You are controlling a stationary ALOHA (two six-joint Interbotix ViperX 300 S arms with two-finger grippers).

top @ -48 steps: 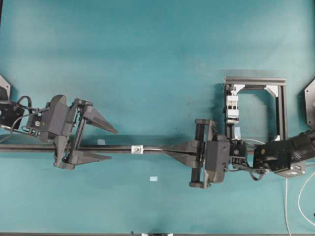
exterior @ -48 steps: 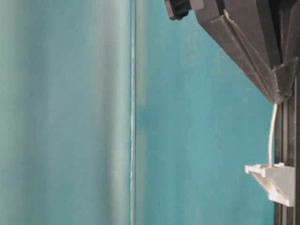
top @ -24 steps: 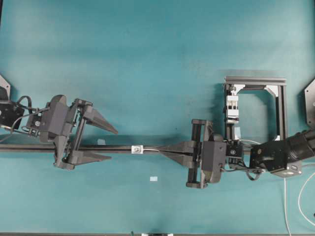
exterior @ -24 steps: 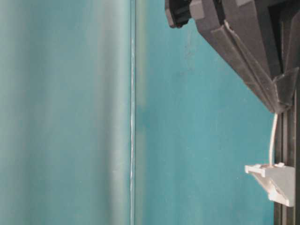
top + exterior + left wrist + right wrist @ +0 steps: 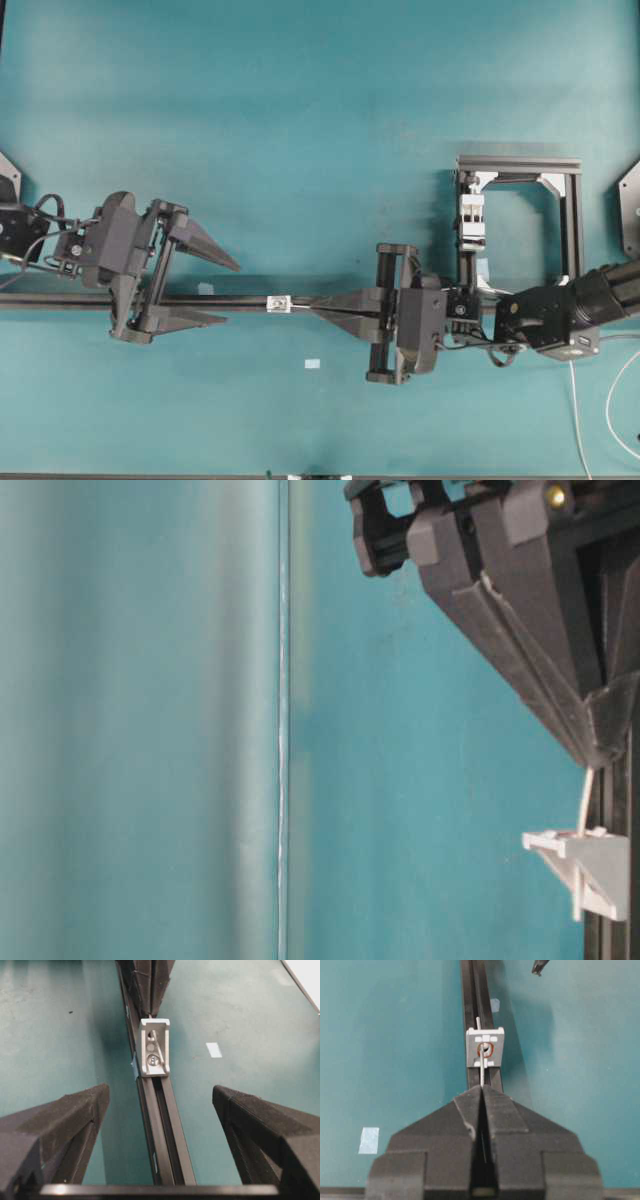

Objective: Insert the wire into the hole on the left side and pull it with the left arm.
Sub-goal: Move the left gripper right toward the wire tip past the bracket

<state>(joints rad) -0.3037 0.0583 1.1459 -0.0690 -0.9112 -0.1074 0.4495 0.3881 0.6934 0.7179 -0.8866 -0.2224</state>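
1. Right black wedge-fingered hand: fingers pressed together over the long black rail, pinching the thin whitish-grey wire at the tips.
2. Wire: runs straight from those tips into the small dark round hole of the tiny white squarish block fixed on the rail; a short end pokes out on the block's far side in the right wrist view.
3. Right hand's fingertips: just beside the block, not touching it.
4. Left black boxy hand: spread wide, one tapered finger either side of the rail, gripping nothing, well apart from the block.
5. Small pale flat tape rectangle: flat on the teal counter, near the rail.
6. Black frame with a white two-part clamp: behind the right arm.
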